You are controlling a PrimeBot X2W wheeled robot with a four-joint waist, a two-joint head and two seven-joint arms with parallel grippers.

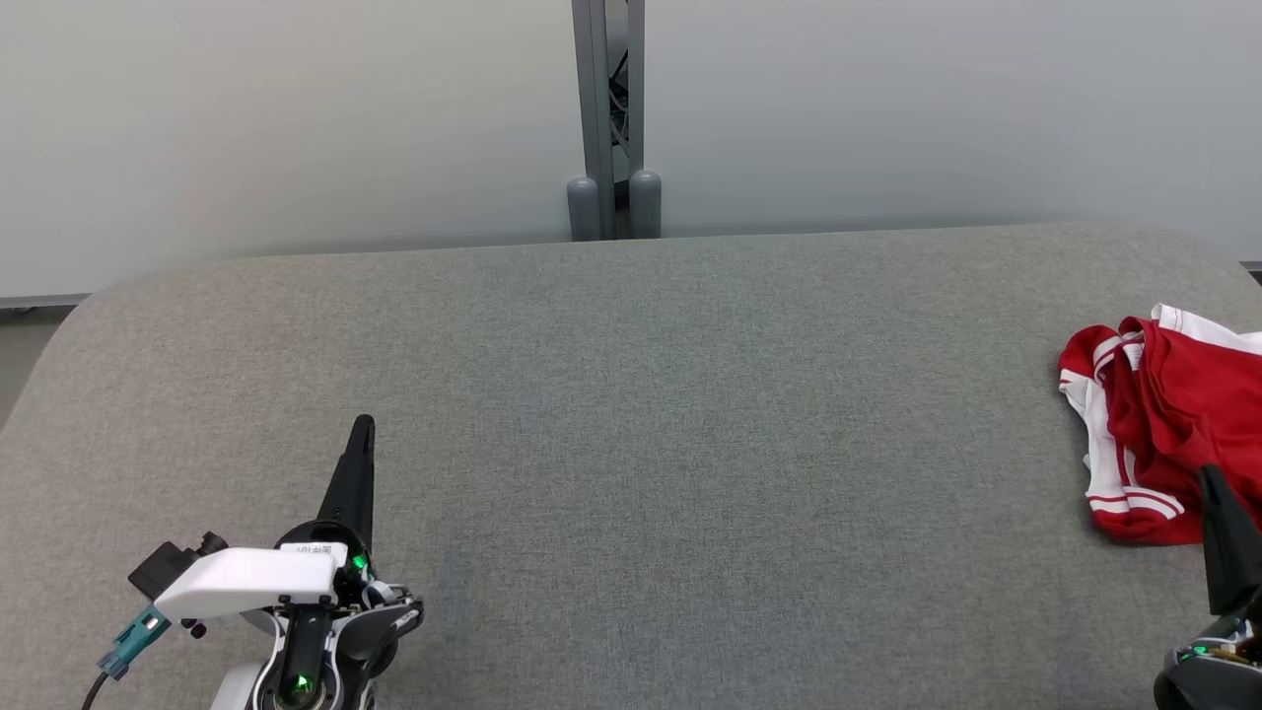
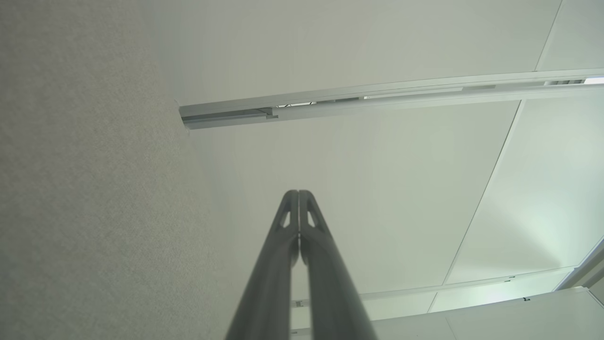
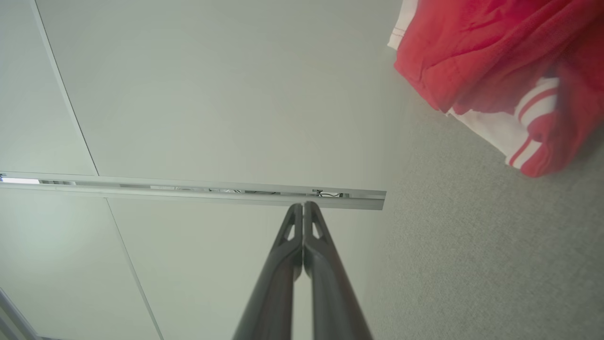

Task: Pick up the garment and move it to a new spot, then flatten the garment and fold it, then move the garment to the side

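While the left claw [image 1: 363, 426] at 7 o'clock and the right claw [image 1: 1211, 478] at 5 o'clock both sit pressed together, holding nothing, the red-and-white garment [image 1: 1163, 414] lies bunched at 3 o'clock on the counter [image 1: 631, 444]. Awaiting pickup, or lying at its new spot? Could be either! Whichever, a claw must part and take cloth. Frame's edge cuts off the garment's right side.

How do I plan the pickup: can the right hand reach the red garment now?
Probably yes: the shut right hand sits beside the red garment on the grey table, nothing between them.
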